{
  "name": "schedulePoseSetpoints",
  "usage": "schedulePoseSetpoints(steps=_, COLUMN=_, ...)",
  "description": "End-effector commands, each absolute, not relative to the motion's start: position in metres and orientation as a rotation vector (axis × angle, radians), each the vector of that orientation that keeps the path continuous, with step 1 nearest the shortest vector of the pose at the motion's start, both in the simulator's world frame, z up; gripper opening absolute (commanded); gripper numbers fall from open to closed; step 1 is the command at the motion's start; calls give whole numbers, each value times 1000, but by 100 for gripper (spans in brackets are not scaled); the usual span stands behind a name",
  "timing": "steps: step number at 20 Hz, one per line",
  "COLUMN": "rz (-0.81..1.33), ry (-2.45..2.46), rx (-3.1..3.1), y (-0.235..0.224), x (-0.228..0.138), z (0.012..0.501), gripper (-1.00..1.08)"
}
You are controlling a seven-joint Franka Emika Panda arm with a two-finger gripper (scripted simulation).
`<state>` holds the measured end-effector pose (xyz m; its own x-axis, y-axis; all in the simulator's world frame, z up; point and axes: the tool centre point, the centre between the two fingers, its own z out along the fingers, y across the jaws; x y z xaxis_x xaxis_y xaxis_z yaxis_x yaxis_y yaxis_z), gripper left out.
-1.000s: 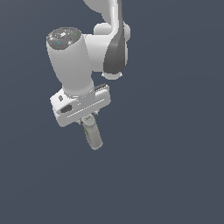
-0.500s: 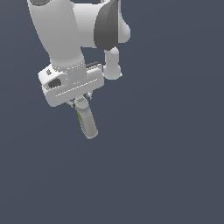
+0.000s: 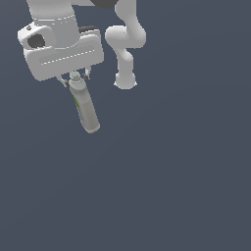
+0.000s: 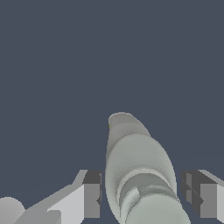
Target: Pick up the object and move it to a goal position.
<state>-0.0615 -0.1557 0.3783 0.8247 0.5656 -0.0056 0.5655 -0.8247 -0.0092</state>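
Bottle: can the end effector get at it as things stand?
Probably yes: the bottle hangs right under the end effector, cap end between the fingers. The wrist view shows gaps on both sides, so a firm grip is uncertain.

A flat dark blue-grey floor (image 3: pixel 186 171) spreads beneath the gripper (image 3: pixel 74 78), with the arm's white base (image 3: pixel 125 81) standing just beside it.

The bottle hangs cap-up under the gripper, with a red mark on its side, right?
Not quite: the mark on the bottle is green, not red, as the exterior view shows. The rest holds: the bottle hangs below the gripper with its cap end uppermost.
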Motion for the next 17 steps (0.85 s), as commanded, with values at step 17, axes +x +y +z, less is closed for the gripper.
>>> schedulePoseSetpoints(steps=17, rz=0, ry=-932, rx=-3000, y=-181, x=-96, z=440, gripper=-100)
